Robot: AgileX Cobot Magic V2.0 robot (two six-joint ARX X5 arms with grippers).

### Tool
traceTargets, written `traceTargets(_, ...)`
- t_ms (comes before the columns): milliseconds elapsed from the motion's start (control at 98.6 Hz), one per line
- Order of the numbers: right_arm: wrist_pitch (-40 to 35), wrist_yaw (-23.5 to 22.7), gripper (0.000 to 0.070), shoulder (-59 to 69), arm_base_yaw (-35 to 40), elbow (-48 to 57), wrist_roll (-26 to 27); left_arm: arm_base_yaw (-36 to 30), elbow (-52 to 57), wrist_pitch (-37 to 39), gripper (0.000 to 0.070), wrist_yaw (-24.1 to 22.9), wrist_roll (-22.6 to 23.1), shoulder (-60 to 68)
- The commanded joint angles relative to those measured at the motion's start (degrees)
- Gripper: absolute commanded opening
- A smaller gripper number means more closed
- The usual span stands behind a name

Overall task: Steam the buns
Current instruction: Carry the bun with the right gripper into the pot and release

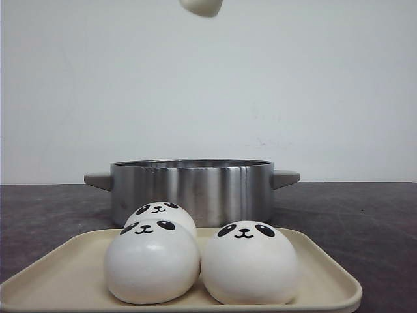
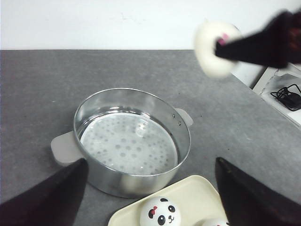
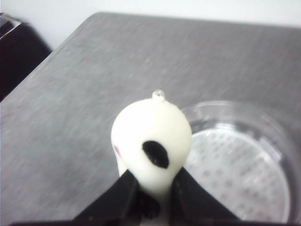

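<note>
Three white panda-face buns [image 1: 151, 261] [image 1: 249, 263] [image 1: 161, 214] sit on a cream tray [image 1: 326, 274] at the front. My right gripper [image 3: 155, 176] is shut on a fourth bun [image 3: 153, 141], squeezing its lower end, and holds it high above the table beside the pot's rim. That bun shows at the top edge of the front view [image 1: 202, 6] and in the left wrist view [image 2: 209, 52]. My left gripper [image 2: 150, 160] is open and empty, high above the near side of the pot [image 2: 131, 141] and the tray [image 2: 188, 197].
The steel pot [image 1: 191, 189] with grey side handles stands behind the tray; a perforated steamer plate [image 2: 127, 143] lies inside it with nothing on it. Black cables [image 2: 287, 96] lie off the table's right edge. The tabletop is dark grey.
</note>
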Motion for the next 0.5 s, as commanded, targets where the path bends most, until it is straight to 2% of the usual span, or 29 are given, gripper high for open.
traceTargets(0,0.26,0.15,0.0006,4.44,-0.85,1.51,-2.34,-0.26,0.76,0.76,0.0516,-0.33,0.33,0.28)
traceTargets(487,6.60,0.42,0.0006,27.85,-7.43,1.86,-2.73,-0.26,0.76,0.02,0.0516,-0.33,0.35,0.33)
